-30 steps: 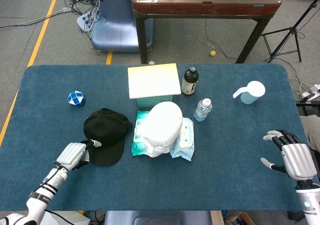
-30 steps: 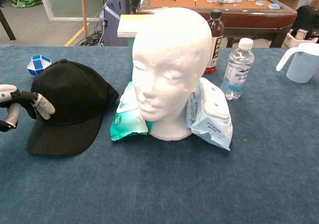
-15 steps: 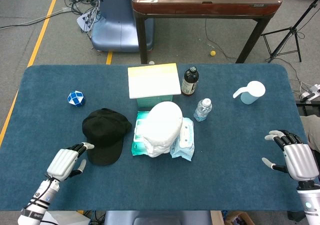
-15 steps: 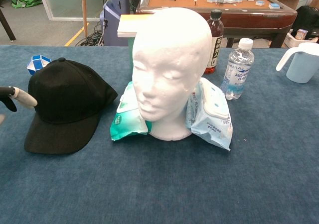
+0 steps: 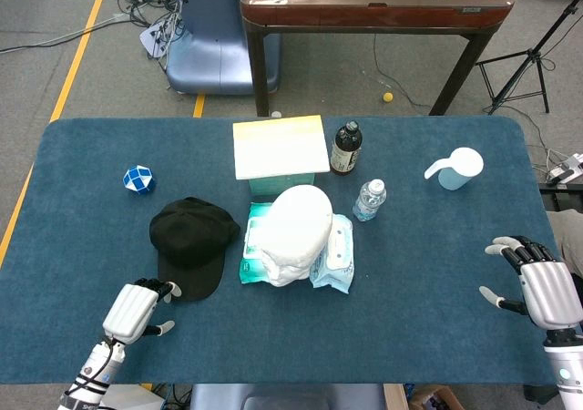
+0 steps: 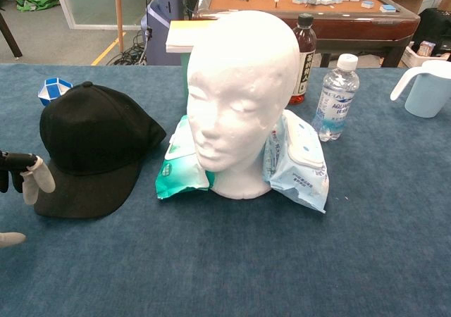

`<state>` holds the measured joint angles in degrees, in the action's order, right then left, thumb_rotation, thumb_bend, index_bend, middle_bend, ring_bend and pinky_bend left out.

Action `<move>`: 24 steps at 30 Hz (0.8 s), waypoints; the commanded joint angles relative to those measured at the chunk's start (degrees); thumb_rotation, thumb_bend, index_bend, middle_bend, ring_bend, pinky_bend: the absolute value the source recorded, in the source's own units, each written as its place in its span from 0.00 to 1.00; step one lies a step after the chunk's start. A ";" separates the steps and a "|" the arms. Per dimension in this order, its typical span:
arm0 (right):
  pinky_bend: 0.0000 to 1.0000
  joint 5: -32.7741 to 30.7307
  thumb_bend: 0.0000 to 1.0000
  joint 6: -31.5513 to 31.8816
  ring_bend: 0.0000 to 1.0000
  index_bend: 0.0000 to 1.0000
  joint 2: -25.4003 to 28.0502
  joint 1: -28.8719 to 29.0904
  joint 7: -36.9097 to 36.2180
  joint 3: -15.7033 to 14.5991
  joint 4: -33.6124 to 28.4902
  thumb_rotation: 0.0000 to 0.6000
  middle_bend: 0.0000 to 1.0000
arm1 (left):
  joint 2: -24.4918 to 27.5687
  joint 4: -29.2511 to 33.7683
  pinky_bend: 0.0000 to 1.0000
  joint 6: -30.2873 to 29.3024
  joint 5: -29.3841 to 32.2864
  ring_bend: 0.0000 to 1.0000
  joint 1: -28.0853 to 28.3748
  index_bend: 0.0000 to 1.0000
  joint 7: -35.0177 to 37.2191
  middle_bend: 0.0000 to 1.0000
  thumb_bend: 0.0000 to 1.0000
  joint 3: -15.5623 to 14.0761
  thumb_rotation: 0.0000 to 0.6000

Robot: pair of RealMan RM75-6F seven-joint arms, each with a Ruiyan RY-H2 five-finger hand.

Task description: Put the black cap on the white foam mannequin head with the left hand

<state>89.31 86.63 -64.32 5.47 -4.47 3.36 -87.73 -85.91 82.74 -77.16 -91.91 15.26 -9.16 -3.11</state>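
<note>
The black cap (image 5: 191, 240) (image 6: 95, 151) lies flat on the blue table, brim toward the front edge, just left of the white foam mannequin head (image 5: 296, 231) (image 6: 241, 95). The mannequin head stands upright and bare. My left hand (image 5: 137, 309) (image 6: 21, 178) hovers at the front left, by the cap's brim corner; its fingertips come close to the brim, and nothing is held in it. My right hand (image 5: 539, 288) hovers at the far right edge with fingers spread, holding nothing.
Wet-wipe packs (image 6: 180, 163) (image 6: 299, 156) flank the mannequin head. Behind it stand a yellow-topped box (image 5: 281, 150), a dark bottle (image 5: 345, 148) and a water bottle (image 5: 369, 199). A blue-white puzzle toy (image 5: 138, 179) lies at left, a pale blue jug (image 5: 455, 168) at right.
My left hand has let go of the cap and drawn back toward the front edge. The cap has settled flat. The right hand has barely moved.
</note>
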 commanded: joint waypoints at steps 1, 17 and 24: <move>0.27 -0.04 0.04 -0.11 0.21 0.35 0.02 0.04 -0.09 0.01 0.05 1.00 0.30 | -2.69 -3.08 0.42 -0.87 -0.07 0.44 -0.21 0.44 -0.53 0.56 0.06 0.82 1.00; 0.27 -0.21 0.04 -0.36 0.21 0.35 0.15 0.10 -0.21 0.07 -0.01 1.00 0.30 | -9.33 -11.73 0.42 -2.01 0.95 0.45 -0.17 0.46 0.38 0.61 0.06 2.66 1.00; 0.27 -0.16 0.04 -0.29 0.21 0.35 0.14 0.06 -0.21 0.05 0.04 1.00 0.30 | -10.86 -14.06 0.42 -2.20 1.02 0.45 0.03 0.47 0.37 0.62 0.05 2.94 1.00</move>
<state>89.14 86.33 -64.18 5.53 -4.68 3.41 -87.70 -96.48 69.05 -79.31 -90.91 15.25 -8.73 -0.22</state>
